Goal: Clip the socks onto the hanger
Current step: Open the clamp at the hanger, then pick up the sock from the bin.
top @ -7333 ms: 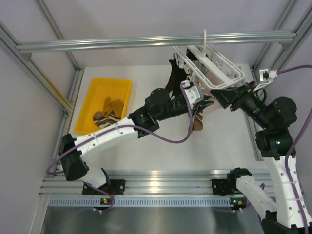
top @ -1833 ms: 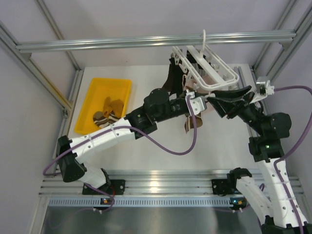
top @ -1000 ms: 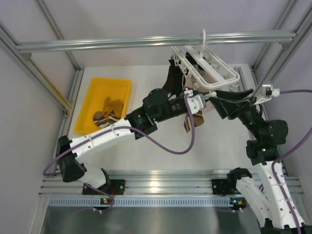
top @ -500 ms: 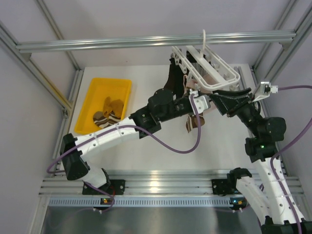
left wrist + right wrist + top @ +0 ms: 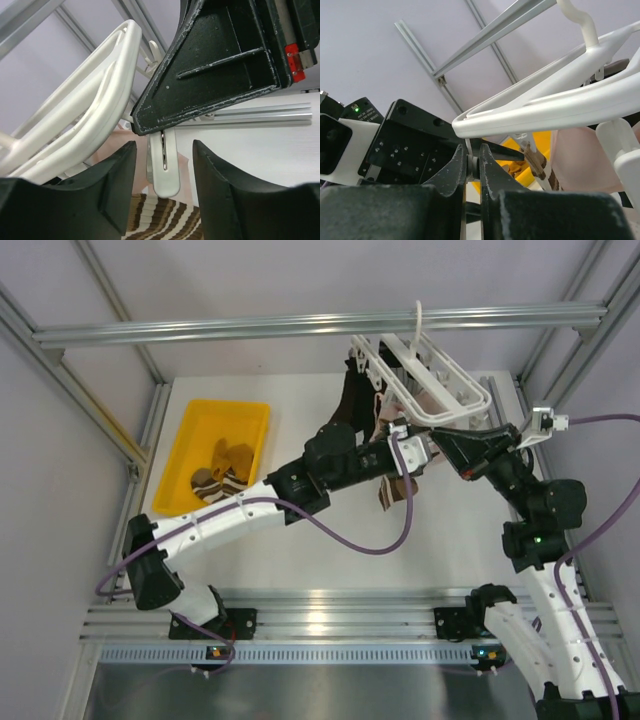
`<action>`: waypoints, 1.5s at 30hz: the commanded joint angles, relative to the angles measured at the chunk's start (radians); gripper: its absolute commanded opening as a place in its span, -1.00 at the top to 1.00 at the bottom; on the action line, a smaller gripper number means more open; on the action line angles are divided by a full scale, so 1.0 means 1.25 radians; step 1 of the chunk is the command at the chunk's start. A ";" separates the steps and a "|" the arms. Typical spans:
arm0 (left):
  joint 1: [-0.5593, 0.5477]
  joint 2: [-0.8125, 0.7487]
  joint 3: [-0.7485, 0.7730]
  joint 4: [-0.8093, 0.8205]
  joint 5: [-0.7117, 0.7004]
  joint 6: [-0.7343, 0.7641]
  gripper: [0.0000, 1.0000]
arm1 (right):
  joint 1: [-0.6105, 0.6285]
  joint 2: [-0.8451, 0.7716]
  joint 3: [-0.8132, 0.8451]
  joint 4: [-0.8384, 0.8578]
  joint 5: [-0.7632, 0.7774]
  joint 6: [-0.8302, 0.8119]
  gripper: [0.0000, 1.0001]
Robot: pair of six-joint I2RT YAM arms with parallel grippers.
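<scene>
The white hanger (image 5: 455,405) hangs by its hook from the aluminium bar. A dark sock (image 5: 350,405) and a pale pink sock (image 5: 580,155) hang from it. A brown sock with cream stripes (image 5: 388,495) hangs below its near end. My right gripper (image 5: 473,150) is shut on the top of a white clip (image 5: 164,170) under the hanger's rim (image 5: 560,105). My left gripper (image 5: 164,150) is open, one finger on each side of that clip, with the striped sock's (image 5: 165,222) top edge right at the clip's tip. I cannot tell if the clip grips the sock.
A yellow tray (image 5: 225,405) at the left holds a mustard sock (image 5: 238,455) and another striped sock (image 5: 210,483). The aluminium bar (image 5: 250,328) crosses overhead. Both grippers (image 5: 415,445) (image 5: 437,437) sit tip to tip under the hanger, close to its frame.
Over the last second my left gripper has hardly moved, and my right gripper has closed in onto the clip. The striped sock stays hanging there.
</scene>
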 commanded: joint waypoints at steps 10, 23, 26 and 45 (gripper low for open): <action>0.110 -0.273 -0.054 -0.224 0.047 -0.309 -0.32 | 0.012 0.003 0.010 0.027 -0.012 -0.009 1.00; 0.729 -0.409 -0.194 -0.729 0.173 -0.317 -0.25 | 0.009 0.012 0.037 -0.080 -0.004 -0.085 1.00; 0.841 -0.346 -0.190 -0.772 0.203 -0.233 -0.25 | 0.009 0.008 0.040 -0.103 -0.003 -0.109 1.00; 0.987 -0.062 -0.278 -0.648 0.143 -0.140 -0.04 | 0.009 0.007 0.042 -0.106 -0.047 -0.148 1.00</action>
